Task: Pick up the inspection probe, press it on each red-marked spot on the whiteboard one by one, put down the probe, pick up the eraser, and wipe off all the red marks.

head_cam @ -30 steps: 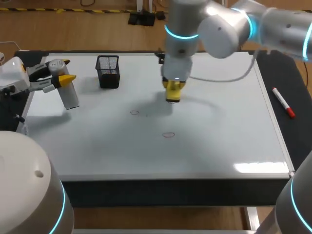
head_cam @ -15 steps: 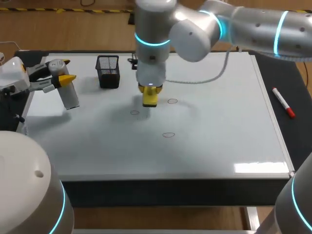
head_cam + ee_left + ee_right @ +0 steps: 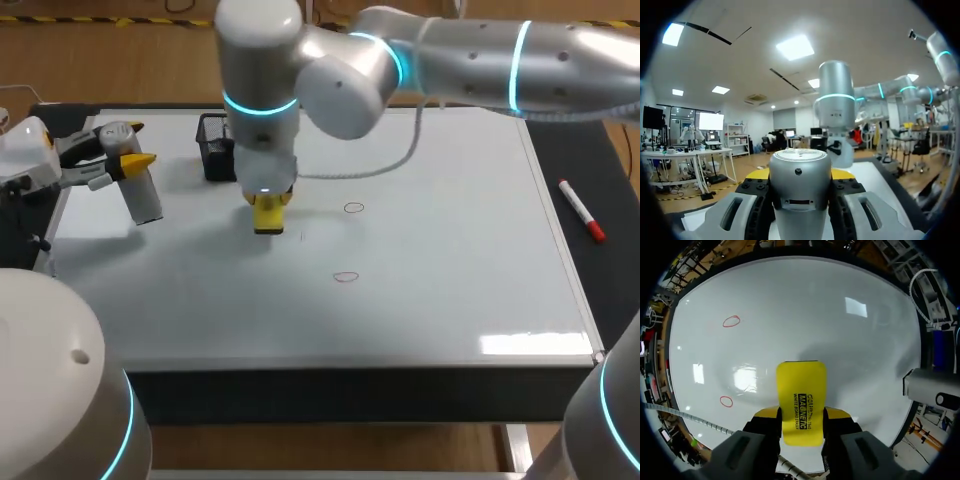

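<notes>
The right fingers (image 3: 766,415) pinch the eraser (image 3: 268,215) by its long sides, left of centre on the whiteboard (image 3: 450,260), near three red marks (image 3: 353,208). The eraser looks light and rigid, so a mid-body hold suits it. The left fingers (image 3: 138,160) clamp the probe (image 3: 140,195) at far left.

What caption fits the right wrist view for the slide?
Right gripper shut on the yellow eraser over the whiteboard, three red marks left to wipe, one hidden.

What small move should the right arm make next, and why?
Probably slide the eraser, held in the right pincer, sideways to the nearest red mark. That one and two other red marks are unwiped on the whiteboard.
</notes>
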`<state>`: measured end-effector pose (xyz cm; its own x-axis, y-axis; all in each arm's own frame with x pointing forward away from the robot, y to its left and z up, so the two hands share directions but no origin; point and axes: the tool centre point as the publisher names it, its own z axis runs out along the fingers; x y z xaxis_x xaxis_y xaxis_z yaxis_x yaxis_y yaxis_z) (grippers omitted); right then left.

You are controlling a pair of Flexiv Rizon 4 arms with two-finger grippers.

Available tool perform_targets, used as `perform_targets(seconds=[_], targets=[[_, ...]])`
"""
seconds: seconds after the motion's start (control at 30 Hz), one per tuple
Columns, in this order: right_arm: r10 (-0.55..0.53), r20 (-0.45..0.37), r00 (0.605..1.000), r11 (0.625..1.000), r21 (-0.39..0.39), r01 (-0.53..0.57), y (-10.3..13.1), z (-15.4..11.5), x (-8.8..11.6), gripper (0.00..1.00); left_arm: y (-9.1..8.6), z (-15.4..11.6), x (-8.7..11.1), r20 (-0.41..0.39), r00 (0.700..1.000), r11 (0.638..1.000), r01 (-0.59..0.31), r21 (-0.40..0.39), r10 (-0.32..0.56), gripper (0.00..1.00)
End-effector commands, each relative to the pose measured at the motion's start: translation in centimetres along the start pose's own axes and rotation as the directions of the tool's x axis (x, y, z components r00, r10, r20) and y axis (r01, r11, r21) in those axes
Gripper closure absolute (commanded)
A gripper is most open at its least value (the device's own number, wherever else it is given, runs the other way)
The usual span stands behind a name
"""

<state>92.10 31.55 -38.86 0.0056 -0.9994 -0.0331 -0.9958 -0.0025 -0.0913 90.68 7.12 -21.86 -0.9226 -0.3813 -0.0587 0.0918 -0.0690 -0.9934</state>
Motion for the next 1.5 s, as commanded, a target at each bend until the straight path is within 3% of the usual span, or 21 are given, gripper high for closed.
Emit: perform_targets(seconds=[0.03, 0.77, 1.5], targets=[[0.001, -0.052, 0.999, 1.000, 0.010, -0.001, 0.7, 0.1, -0.6, 1.00, -0.1, 0.0, 0.0, -0.001, 1.000, 1.000, 0.000, 0.001, 0.000, 1.00], [-0.066, -0.040, 0.997, 0.998, -0.001, 0.066, 2.5, 1.9, -2.1, 1.00, -0.1, 0.0, 0.0, -0.001, 1.000, 1.000, 0.000, 0.001, 0.000, 1.00], [-0.047, -0.048, 0.998, 0.999, -0.005, 0.047, 2.6, 3.0, -0.1, 1.00, -0.1, 0.0, 0.0, -0.001, 1.000, 1.000, 0.000, 0.001, 0.000, 1.00]])
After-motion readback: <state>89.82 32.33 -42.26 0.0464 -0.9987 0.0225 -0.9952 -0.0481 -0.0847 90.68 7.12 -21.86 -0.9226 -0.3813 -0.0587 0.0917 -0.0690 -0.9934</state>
